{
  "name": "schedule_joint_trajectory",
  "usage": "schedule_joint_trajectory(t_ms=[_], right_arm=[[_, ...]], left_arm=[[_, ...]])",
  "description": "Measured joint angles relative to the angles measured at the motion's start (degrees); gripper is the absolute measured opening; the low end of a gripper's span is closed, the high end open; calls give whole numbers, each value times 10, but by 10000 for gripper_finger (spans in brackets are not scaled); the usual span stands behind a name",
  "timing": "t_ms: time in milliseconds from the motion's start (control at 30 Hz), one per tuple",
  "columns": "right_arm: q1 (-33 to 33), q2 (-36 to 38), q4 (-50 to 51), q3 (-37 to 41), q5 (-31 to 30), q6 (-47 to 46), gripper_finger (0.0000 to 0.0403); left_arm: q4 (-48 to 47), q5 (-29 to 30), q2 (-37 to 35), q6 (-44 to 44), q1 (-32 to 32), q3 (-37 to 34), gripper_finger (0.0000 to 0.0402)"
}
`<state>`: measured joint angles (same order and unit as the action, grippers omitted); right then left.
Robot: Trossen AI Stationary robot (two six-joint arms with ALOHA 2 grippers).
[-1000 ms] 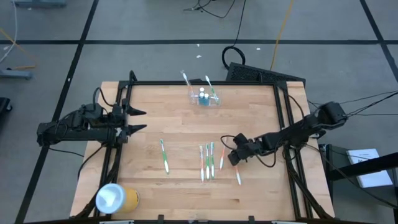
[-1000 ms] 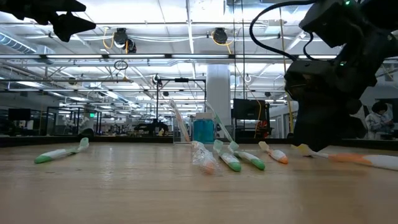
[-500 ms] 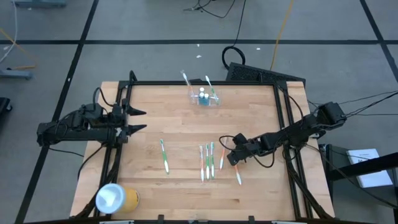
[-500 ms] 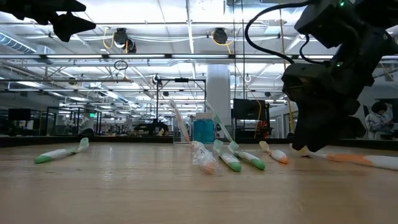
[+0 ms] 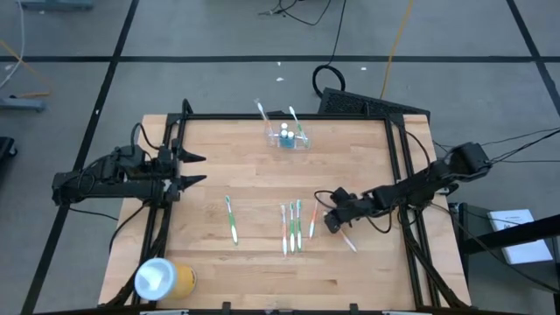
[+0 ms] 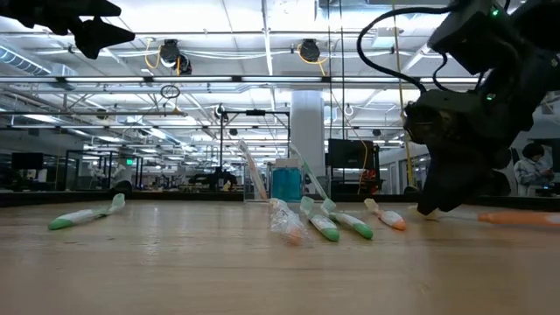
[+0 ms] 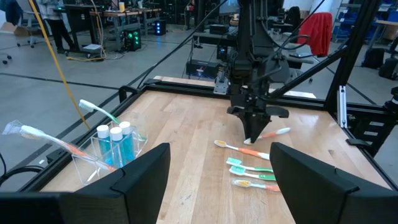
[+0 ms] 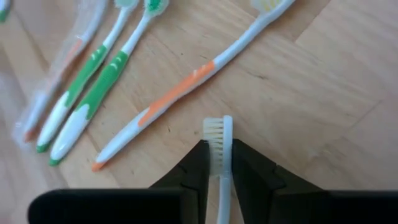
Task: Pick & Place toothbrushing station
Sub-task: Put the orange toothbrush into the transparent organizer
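- The left gripper (image 5: 194, 169) is waiting at the table's left edge, its dark arm lying level, fingers spread wide and holding nothing.
- The yellow cylinder with a white round end (image 5: 163, 279) is sitting at the near-left corner of the light wooden table (image 5: 254, 188).
- A lone green-and-white toothbrush (image 5: 232, 219) is lying left of centre, with three more toothbrushes (image 5: 291, 226) side by side just right of it.
- The toothbrushing station (image 5: 288, 136), a small clear plastic holder, is standing at the far edge near the middle, with blue bottles and slanted brushes in it.
- The right gripper (image 5: 333, 222) is reaching in from the right, tilted down to the table just right of an orange-and-white toothbrush (image 8: 186, 84).
- The right wrist view is showing what the overhead cannot: the fingers (image 8: 196, 168) are pinching the neck of a white toothbrush (image 8: 219, 146), bristle head poking out ahead.
- The overhead is showing that brush's handle trailing behind the gripper.
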<state>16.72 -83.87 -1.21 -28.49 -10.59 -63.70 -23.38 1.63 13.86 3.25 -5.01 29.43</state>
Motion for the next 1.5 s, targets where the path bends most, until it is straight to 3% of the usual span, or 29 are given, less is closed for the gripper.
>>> schedule_joint_trajectory(t_ms=[200, 467, 667, 1033, 1367, 1500], right_arm=[[-6, 68, -49, 4, -2, 74, 50], [-6, 144, -144, 1, -82, 232, 50], [-18, 151, -253, 0, -147, 392, 50], [-55, 151, -341, 0, -147, 535, 50], [-70, 151, -366, -1, -146, 562, 50], [-71, 152, -406, -1, -117, 585, 50]], left_arm=[[0, 0, 0, 0, 0, 0, 285], [0, 0, 0, 0, 0, 0, 285], [0, 0, 0, 0, 0, 0, 285], [0, 0, 0, 0, 0, 0, 285], [0, 0, 0, 0, 0, 0, 285], [1, 0, 0, 0, 0, 0, 285]])
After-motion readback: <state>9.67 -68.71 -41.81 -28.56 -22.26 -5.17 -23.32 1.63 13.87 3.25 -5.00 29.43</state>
